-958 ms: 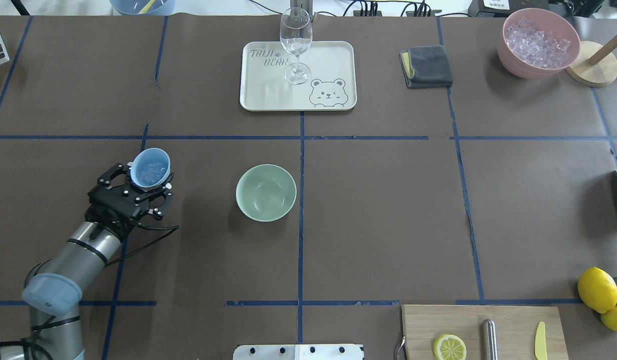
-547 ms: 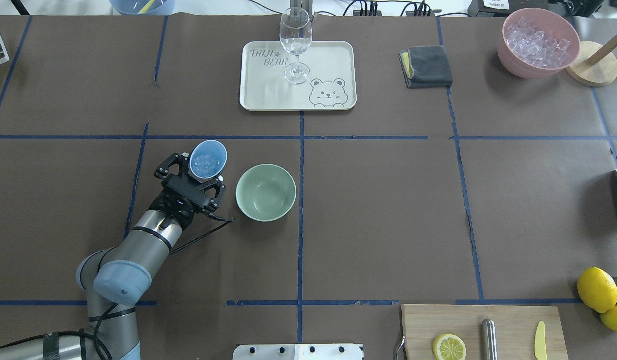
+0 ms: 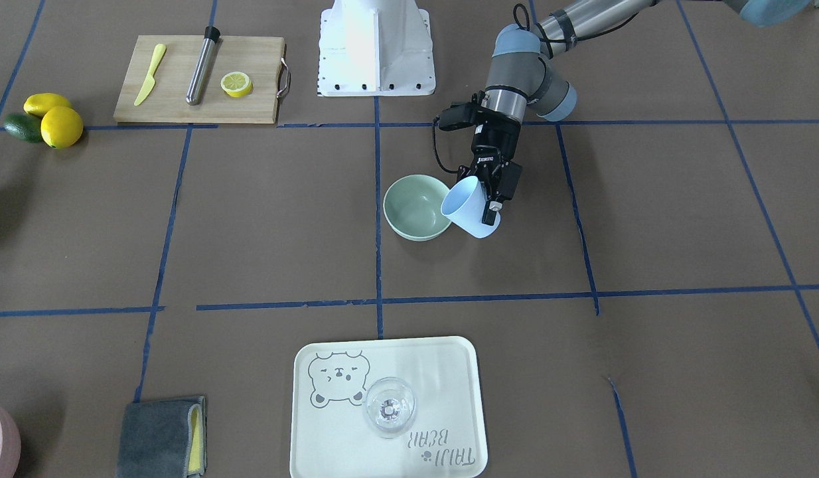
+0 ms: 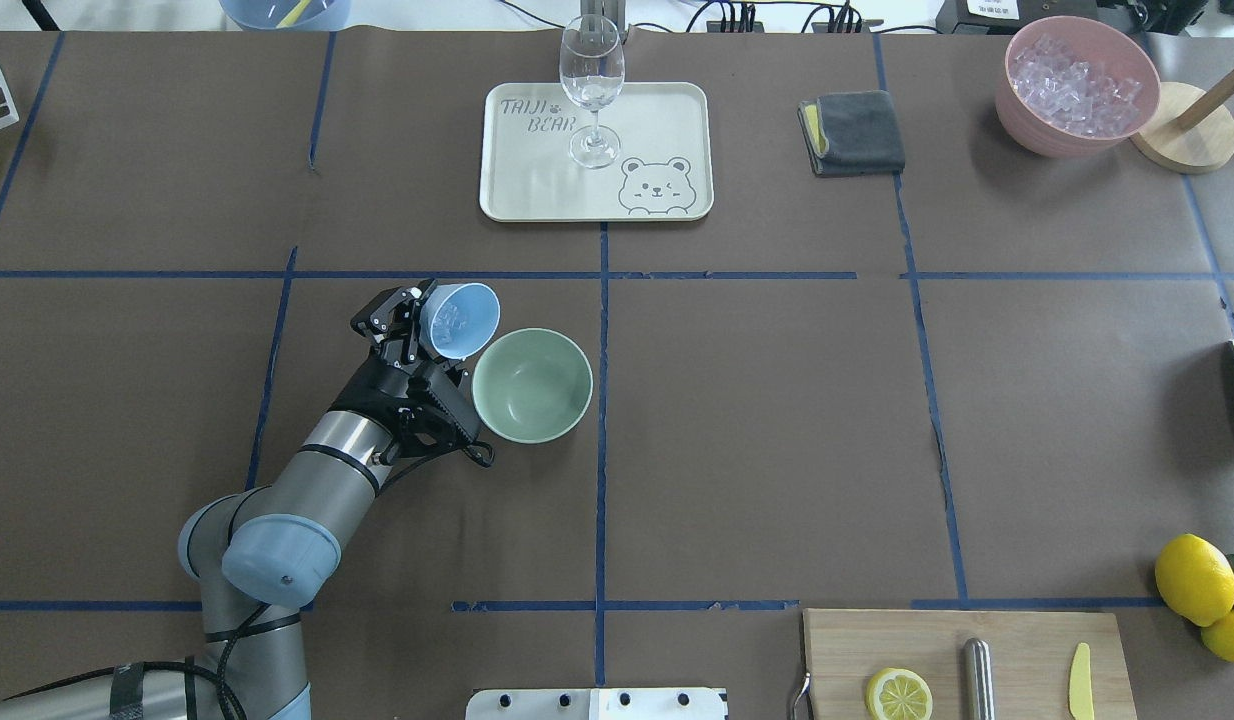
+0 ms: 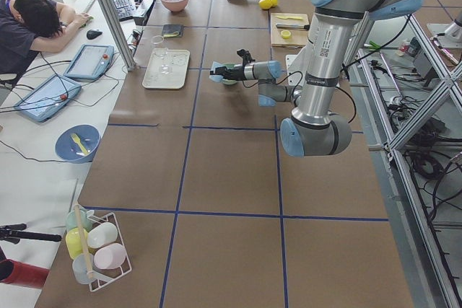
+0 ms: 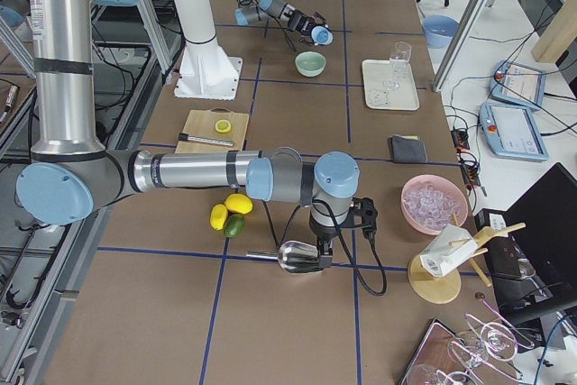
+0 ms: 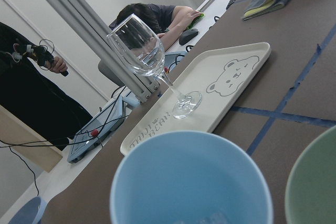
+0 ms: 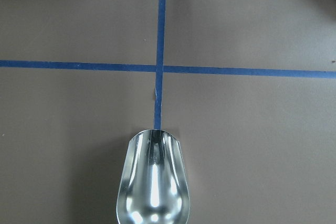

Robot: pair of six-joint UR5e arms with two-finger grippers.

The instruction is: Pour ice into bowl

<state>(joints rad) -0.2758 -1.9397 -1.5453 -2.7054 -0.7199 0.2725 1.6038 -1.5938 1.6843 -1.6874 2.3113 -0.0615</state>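
Since the light blue plastic cup (image 4: 463,318) has its mouth turned sideways to the front-facing cam, its inside is mostly hidden there. The overhead view shows the small clear ice cubes (image 4: 453,318), bunched inside the cup. In the left wrist view they're just a faint glint at the frame's bottom edge. The left gripper (image 4: 427,335) is clenched on the cup's sides & holds it tilted, mouth toward the round pale mint-green bowl (image 4: 532,385), w/ the cup's rim right at the bowl's rim. The bowl sits on the brown paper-covered table (image 4: 757,420), just left of the centre blue tape line. In the wrist view it's cut off, only an arc at the right edge. The right gripper (image 6: 332,242) shows only in the ext. right view, low over a shiny metal scoop (image 6: 297,257), so can't tell how its jaws stand. Its wrist cam shows the scoop's bowl, handle end cropped. The cream rectangular tray (image 4: 667,110) reads "TAIJI BEAR" beside a bear drawing, w/ a clear stemmed wine glass (image 4: 592,85) standing on it. White lettering on the left gripper's body is too small to read.
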